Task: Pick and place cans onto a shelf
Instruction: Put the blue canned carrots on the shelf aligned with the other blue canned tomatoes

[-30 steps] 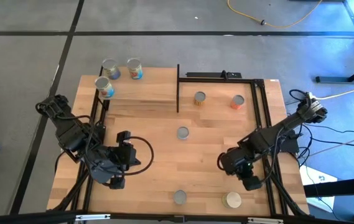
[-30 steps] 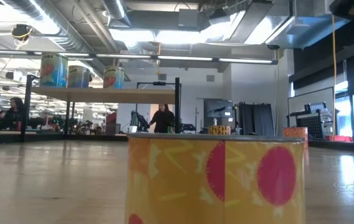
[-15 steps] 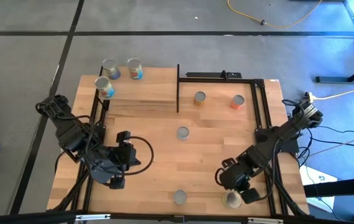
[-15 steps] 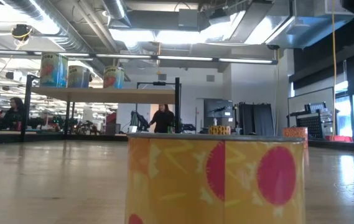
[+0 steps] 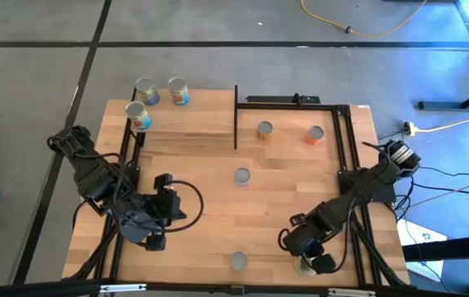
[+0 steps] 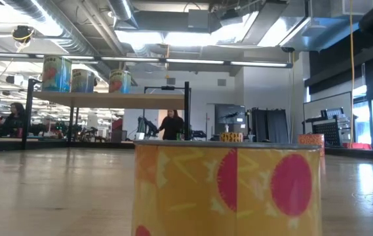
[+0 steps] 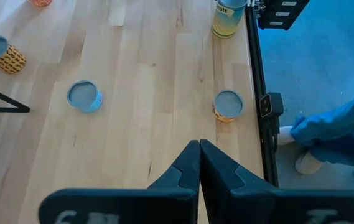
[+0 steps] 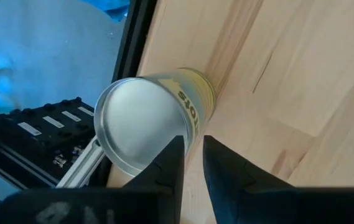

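Observation:
Three cans (image 5: 144,91) stand on the raised light-wood shelf (image 5: 189,128) at the far left; they also show in the low view (image 6: 81,78). A yellow can with a cream top (image 8: 145,121) stands upright at the table's near right edge. My right gripper (image 8: 192,142) hovers just over it, fingers a narrow gap apart, and partly hides it in the high view (image 5: 302,266). My left gripper (image 7: 199,144) is shut and empty over the near left of the table (image 5: 157,239).
Loose cans stand on the table: an orange one (image 5: 264,130) and a red one (image 5: 315,134) at the far right, a blue one (image 5: 241,176) mid-table, and a yellow one with red dots (image 6: 225,190) at the near edge. A person in blue (image 7: 338,130) stands beside the table.
My right gripper has gone toward the table's near edge and a little left, coming over the cream-topped can. My left arm has kept still, and no can has moved.

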Action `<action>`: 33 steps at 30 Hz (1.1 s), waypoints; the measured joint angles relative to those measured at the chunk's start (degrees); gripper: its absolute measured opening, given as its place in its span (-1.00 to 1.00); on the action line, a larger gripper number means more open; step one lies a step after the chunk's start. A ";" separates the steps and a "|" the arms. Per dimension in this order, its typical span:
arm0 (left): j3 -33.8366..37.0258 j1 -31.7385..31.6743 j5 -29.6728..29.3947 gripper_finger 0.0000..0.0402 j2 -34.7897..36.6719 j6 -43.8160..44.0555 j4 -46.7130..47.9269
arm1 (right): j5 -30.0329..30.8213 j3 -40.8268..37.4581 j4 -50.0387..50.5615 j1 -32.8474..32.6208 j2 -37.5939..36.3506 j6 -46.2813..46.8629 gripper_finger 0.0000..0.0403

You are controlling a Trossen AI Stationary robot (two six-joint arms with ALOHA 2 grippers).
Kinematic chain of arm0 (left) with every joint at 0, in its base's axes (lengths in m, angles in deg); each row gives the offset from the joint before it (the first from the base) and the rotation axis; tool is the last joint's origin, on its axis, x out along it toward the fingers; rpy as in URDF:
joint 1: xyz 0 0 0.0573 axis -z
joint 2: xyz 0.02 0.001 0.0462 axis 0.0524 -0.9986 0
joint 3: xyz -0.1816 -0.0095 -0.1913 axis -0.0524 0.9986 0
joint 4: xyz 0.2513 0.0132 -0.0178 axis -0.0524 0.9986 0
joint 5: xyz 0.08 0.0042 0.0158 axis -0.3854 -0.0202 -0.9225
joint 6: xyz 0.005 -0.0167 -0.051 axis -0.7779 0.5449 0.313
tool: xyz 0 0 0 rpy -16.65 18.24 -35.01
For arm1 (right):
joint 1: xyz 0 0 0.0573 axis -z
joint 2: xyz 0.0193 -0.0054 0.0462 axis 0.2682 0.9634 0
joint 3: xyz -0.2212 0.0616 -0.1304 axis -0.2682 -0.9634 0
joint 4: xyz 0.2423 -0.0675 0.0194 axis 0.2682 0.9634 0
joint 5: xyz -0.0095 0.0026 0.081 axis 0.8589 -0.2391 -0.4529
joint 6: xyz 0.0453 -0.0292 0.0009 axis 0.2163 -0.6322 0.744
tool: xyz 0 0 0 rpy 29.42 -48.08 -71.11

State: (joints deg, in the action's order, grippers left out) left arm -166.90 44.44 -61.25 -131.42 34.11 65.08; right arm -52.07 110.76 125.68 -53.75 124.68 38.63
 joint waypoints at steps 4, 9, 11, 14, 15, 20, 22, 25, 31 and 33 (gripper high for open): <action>0.00 0.01 0.00 -1.00 0.00 0.15 0.01 | -0.06 0.00 0.00 0.00 0.15 0.05 -0.69; 0.00 0.01 0.00 -1.00 0.00 0.16 0.01 | -2.47 0.00 -0.02 0.00 0.15 0.17 -0.69; 0.00 0.01 0.00 -1.00 0.00 0.14 0.01 | -3.53 0.00 -0.19 -0.01 0.15 0.21 -0.69; 0.00 0.00 0.00 -1.00 -0.01 0.14 0.01 | -3.40 0.00 -0.27 -0.13 0.15 0.07 -0.69; 0.00 0.01 0.00 -1.00 0.00 0.14 0.01 | -2.79 0.00 -0.34 -0.14 0.15 0.00 -0.69; 0.00 0.01 0.00 -1.00 0.00 0.14 0.01 | 0.88 0.00 -0.37 -0.13 0.15 0.19 -0.69; 0.00 0.01 0.00 -1.00 0.00 0.14 0.01 | 0.57 0.00 -0.37 -0.12 0.15 0.96 -0.69; 0.00 0.01 0.00 -1.00 -0.01 0.14 0.01 | -0.88 0.00 -0.37 -0.15 0.15 1.57 -0.69; 0.00 0.01 0.00 -1.00 -0.02 0.23 0.01 | -0.45 0.00 -0.37 -0.15 0.15 1.48 -0.69; 0.00 0.00 0.00 -1.00 0.00 0.31 0.00 | -0.04 0.00 -0.36 -0.15 0.15 1.44 -0.69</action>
State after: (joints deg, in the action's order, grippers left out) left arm -166.90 44.44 -61.25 -131.42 34.42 65.08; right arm -52.11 110.76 125.32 -53.91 124.83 40.07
